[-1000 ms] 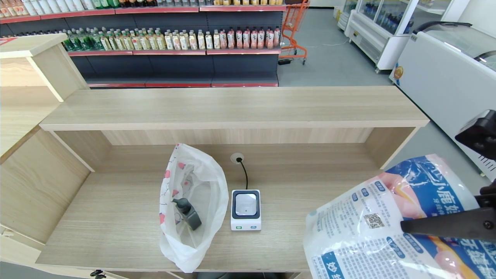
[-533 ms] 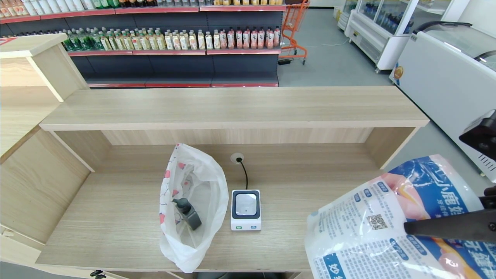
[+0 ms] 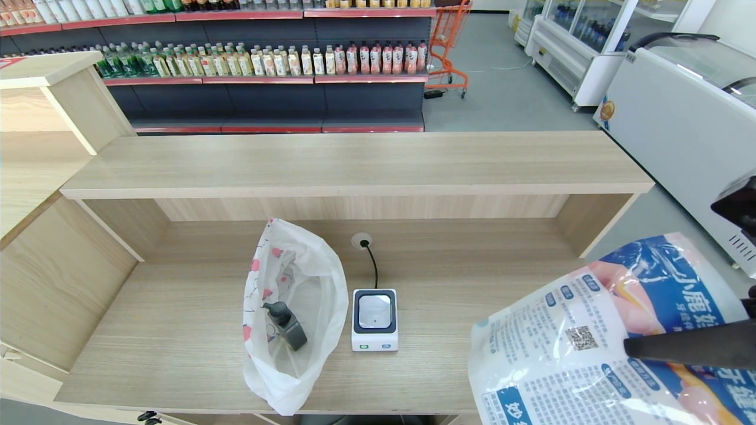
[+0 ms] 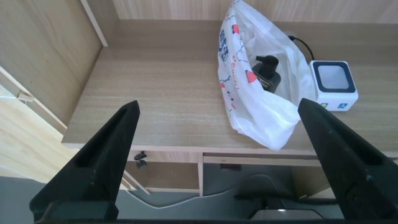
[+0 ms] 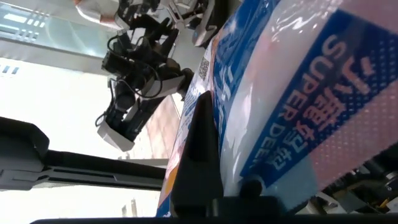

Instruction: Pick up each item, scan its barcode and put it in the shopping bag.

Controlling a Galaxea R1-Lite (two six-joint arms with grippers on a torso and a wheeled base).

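Wood surface holds scanner at centre, bag at its 9 o'clock; right tool pinches pouch aloft at scanner's 4 o'clock; left tool spread, empty. Risk: slick, floppy pouch slips or sags, barcode misses scanner window.

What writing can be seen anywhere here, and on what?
Packet: big brand lettering and a square code; its fine print is too small to read.
Shopping bag: small blue print, unreadable.
Shelf bottles: labels too small.
Freezer: round sticker, unreadable.
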